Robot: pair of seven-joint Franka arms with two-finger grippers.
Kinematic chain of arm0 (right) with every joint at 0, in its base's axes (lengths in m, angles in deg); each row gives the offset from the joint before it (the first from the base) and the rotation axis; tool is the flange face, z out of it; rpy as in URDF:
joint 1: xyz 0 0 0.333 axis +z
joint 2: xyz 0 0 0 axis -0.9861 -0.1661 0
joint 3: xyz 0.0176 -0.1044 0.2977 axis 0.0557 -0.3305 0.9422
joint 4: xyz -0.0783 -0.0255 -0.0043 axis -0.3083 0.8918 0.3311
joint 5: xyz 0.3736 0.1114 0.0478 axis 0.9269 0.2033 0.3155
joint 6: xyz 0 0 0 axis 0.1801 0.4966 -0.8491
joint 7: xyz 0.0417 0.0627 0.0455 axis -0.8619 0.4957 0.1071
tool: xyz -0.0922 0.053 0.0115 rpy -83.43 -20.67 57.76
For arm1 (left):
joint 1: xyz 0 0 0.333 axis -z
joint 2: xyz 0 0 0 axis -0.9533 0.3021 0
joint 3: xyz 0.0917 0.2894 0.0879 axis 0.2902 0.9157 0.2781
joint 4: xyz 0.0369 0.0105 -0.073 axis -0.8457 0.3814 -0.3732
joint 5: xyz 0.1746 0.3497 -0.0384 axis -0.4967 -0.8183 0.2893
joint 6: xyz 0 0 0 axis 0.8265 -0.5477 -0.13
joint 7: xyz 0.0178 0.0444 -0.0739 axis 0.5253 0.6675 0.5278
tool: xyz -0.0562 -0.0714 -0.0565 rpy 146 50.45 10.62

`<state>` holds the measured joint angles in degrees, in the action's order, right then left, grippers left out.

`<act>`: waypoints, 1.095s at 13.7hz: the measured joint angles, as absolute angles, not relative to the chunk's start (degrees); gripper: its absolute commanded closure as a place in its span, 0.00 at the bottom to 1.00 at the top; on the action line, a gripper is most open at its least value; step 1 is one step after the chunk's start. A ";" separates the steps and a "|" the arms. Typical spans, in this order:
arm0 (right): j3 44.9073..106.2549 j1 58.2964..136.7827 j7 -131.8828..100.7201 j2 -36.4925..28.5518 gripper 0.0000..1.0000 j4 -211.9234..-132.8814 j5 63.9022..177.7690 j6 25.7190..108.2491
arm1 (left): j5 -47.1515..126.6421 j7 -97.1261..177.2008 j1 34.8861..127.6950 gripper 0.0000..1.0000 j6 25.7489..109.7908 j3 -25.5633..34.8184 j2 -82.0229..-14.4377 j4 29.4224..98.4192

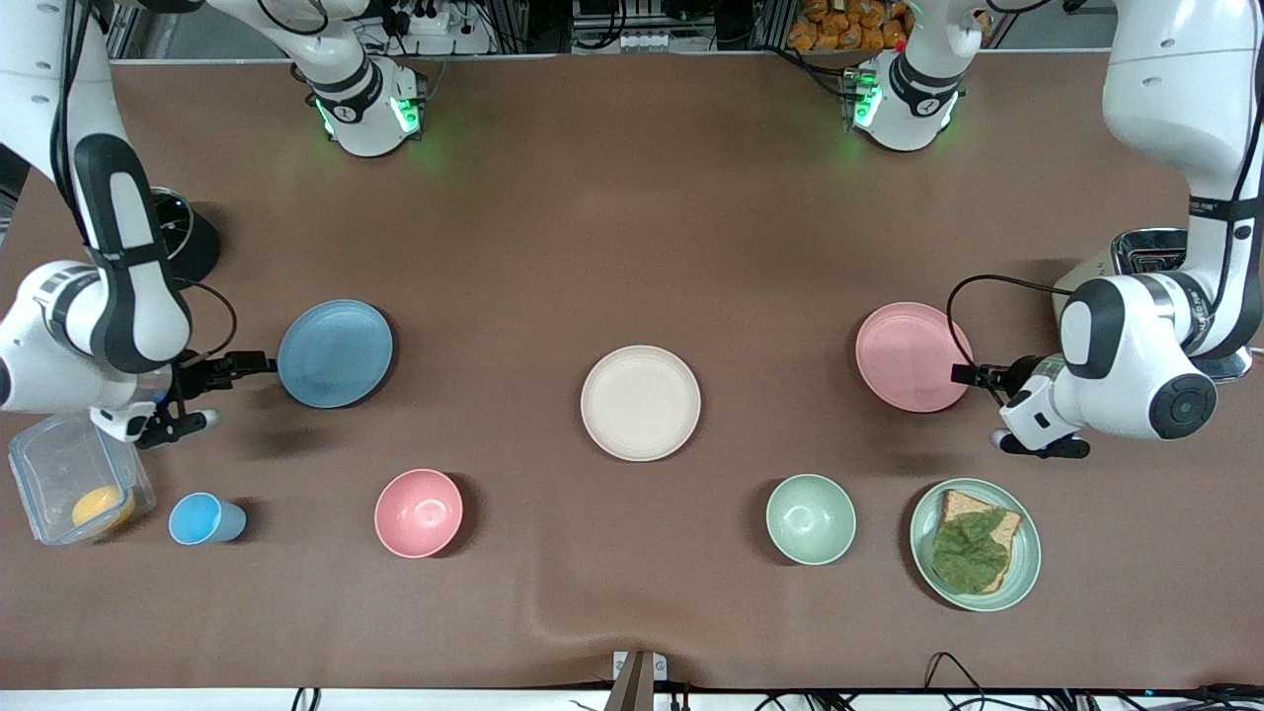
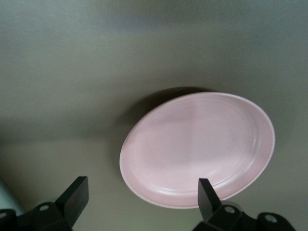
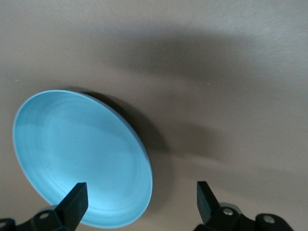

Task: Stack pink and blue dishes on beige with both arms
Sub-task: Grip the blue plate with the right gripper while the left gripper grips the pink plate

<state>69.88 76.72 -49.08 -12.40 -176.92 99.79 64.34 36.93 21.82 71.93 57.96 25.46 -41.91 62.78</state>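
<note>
The blue plate (image 1: 334, 353) lies flat toward the right arm's end of the table. My right gripper (image 1: 242, 391) hovers open at the plate's outer rim. In the right wrist view the blue plate (image 3: 79, 154) has its edge between the spread fingers of the right gripper (image 3: 142, 188), which hold nothing. The pink plate (image 1: 908, 355) lies toward the left arm's end, and my left gripper (image 1: 976, 405) is open beside its rim. The left wrist view shows the pink plate (image 2: 197, 149) just ahead of the open left gripper (image 2: 143, 187). The beige plate (image 1: 640, 402) sits bare at mid-table.
Nearer the front camera stand a blue cup (image 1: 202, 518), a pink bowl (image 1: 419, 513), a green bowl (image 1: 811, 518) and a pale green plate (image 1: 923, 523) with bread and lettuce. A clear box (image 1: 59, 464) sits under the right arm. A metal appliance (image 1: 1145, 252) stands by the left arm.
</note>
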 measured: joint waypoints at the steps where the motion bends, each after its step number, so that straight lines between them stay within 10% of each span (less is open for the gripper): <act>1: 69.86 76.30 -50.19 -13.48 0.00 -176.90 100.85 64.70 | 38.17 19.98 70.98 0.00 59.35 25.46 -41.41 64.04; 3: 69.86 75.66 -51.38 -15.10 0.00 -176.88 102.28 65.00 | 39.10 18.75 69.88 0.00 60.88 25.46 -40.18 65.85; 4: 69.86 75.57 -51.65 -15.64 0.24 -176.87 102.68 65.00 | 39.12 18.66 69.67 0.00 61.52 25.45 -39.42 66.50; 7: 70.01 75.57 -52.56 -16.55 1.00 -176.87 102.92 64.92 | 39.63 18.57 69.51 0.69 62.33 25.33 -37.18 67.00; 9: 70.22 75.58 -52.66 -16.69 1.00 -176.86 102.94 64.84 | 39.69 18.54 69.61 1.00 62.39 25.12 -36.95 66.99; 15: 70.61 75.74 -51.50 -16.69 1.00 -175.75 103.12 62.62 | 39.69 9.16 69.61 1.00 62.29 25.01 -37.25 66.14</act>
<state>70.61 75.74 -51.50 -16.69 -175.75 103.12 62.62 39.69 9.16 69.61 62.29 25.01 -37.25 66.14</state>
